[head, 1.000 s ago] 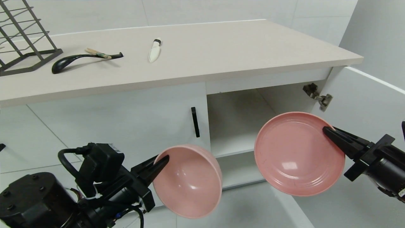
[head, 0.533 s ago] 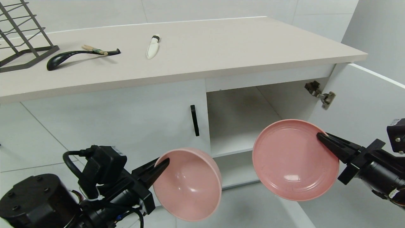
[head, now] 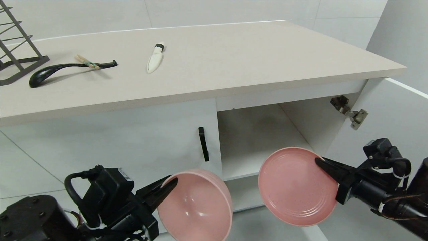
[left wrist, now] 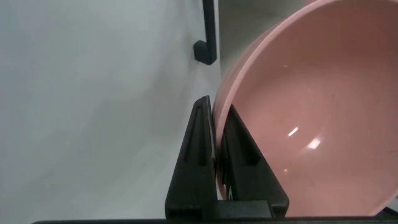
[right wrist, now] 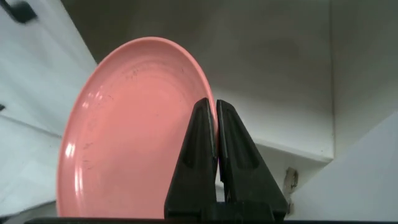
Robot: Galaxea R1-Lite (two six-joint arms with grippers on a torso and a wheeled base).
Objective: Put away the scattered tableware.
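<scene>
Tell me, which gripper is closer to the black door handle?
Left. The left gripper, gripping the bowl, is just below the handle; the right gripper, gripping the plate, fronts the open cupboard.

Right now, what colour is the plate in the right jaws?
Pink; the plate shows best in the head view.

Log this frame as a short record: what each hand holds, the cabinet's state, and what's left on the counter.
left hand: shut on pink bowl rim, low before left door
right hand: shut on pink plate rim, before the open cabinet
right door: swung open
countertop: black ladle, wooden clothespin, white knife, rack
</scene>
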